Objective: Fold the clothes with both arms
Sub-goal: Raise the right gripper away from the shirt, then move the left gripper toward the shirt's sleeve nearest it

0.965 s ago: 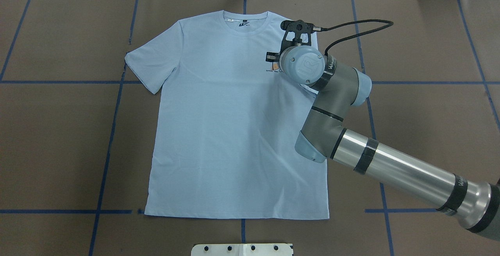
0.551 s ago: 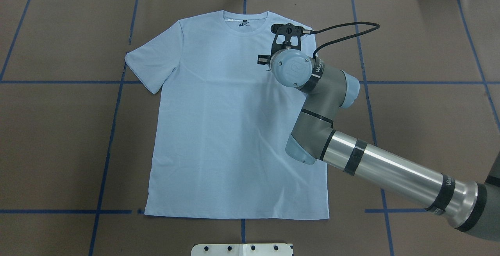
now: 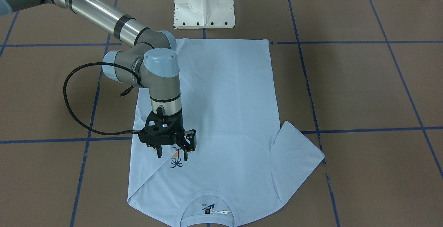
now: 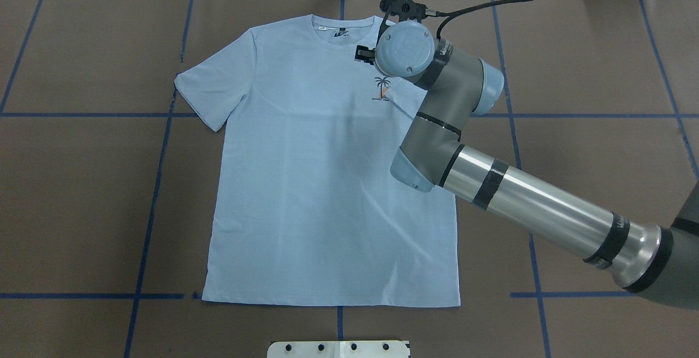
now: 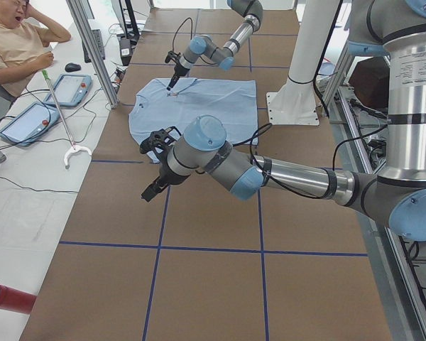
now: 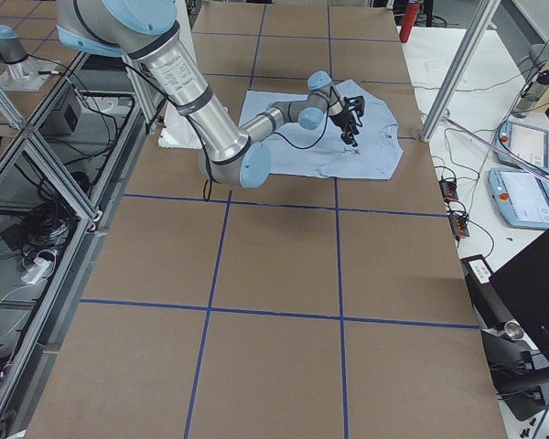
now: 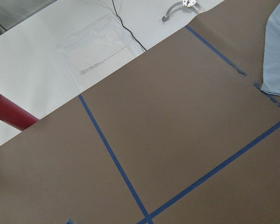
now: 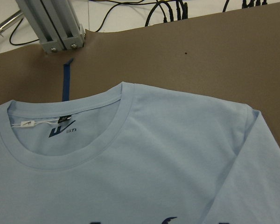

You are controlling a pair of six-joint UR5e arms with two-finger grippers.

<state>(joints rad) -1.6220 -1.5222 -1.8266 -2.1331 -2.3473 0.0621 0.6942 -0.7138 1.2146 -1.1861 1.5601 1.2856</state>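
Exterior front-facing: right end effector (image 3: 173,155) tilted over T-shirt (image 3: 225,99) print (image 3: 177,163), fingers (image 3: 159,153) apart; left end effector (image 5: 153,189): cannot tell.

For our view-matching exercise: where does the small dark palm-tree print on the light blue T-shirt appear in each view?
Front-facing: small dark palm-tree print, lower left of centre.
Overhead: upper middle, right of centre.
Exterior left: too small to tell.
Exterior right: too small to tell.
Left wrist: not in it.
Right wrist: bottom edge, cut off.
Shared landmark: the round ribbed collar.
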